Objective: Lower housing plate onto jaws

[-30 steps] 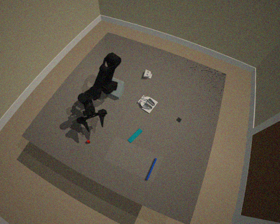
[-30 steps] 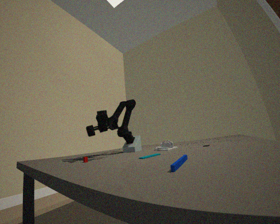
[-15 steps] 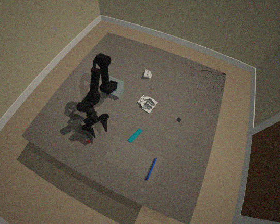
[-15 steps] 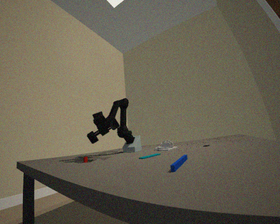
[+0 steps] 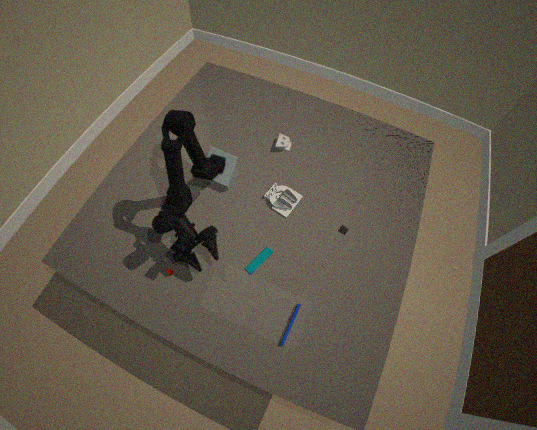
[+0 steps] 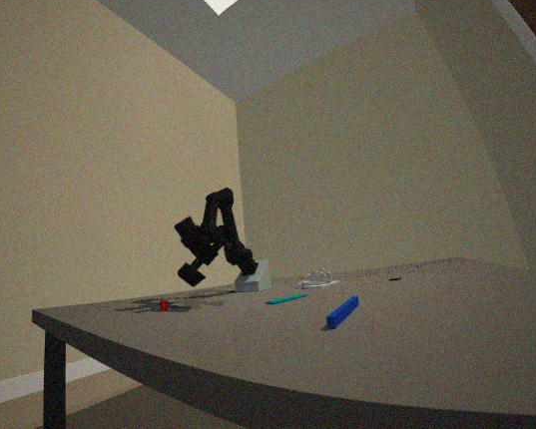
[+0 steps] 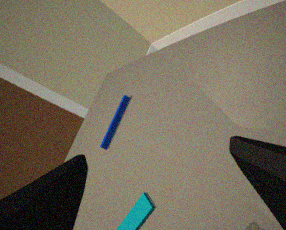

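Note:
A white base plate (image 5: 287, 213) (image 6: 311, 284) lies flat near the middle of the table. Two grey elongated jaw shapes (image 5: 288, 196) lie side by side on it; their pins and stubs are too small to tell. A small white piece (image 5: 282, 141) with dark spots, which looks like the housing plate, is apart from the base, farther back in the top view. I cannot make it out in the exterior view. My gripper (image 5: 208, 264) (image 7: 159, 152) is open and empty. It hangs above the table, well away from both white pieces.
A teal bar (image 5: 259, 261) (image 6: 286, 299) (image 7: 136, 214) lies between my gripper and a blue bar (image 5: 290, 325) (image 6: 342, 312) (image 7: 116, 122). A small red block (image 5: 169, 272) (image 6: 164, 305) is near the gripper's shadow. A small dark square (image 5: 343, 230) (image 6: 394, 278) lies beyond the base plate.

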Motion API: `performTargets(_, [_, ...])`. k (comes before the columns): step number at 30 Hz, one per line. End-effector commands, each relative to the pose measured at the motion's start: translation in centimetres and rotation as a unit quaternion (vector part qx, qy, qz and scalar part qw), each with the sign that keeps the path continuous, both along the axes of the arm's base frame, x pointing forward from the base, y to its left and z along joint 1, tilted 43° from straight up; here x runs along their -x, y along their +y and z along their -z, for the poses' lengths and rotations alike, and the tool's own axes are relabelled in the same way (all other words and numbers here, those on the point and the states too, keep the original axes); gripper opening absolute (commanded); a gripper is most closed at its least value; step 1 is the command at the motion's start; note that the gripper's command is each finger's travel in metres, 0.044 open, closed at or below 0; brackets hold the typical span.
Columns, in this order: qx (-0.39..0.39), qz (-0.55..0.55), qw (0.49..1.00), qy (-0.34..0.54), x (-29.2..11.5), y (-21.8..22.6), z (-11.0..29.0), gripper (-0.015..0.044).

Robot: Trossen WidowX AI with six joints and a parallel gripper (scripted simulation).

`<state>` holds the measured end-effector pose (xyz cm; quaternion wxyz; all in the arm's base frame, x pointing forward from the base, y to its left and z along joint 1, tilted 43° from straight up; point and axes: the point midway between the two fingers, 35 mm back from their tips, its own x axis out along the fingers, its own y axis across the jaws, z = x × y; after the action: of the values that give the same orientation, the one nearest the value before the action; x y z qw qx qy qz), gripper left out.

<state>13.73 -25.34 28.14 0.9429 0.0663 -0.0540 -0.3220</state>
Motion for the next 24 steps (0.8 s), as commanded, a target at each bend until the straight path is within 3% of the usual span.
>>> performTargets(1, [-0.031,-0.017,0.999,-0.003,-1.4,-0.3,0.3,0.044])
performTargets(24, [-0.217,-0.117,0.968,0.043,-11.5,1.1,5.1,0.044])
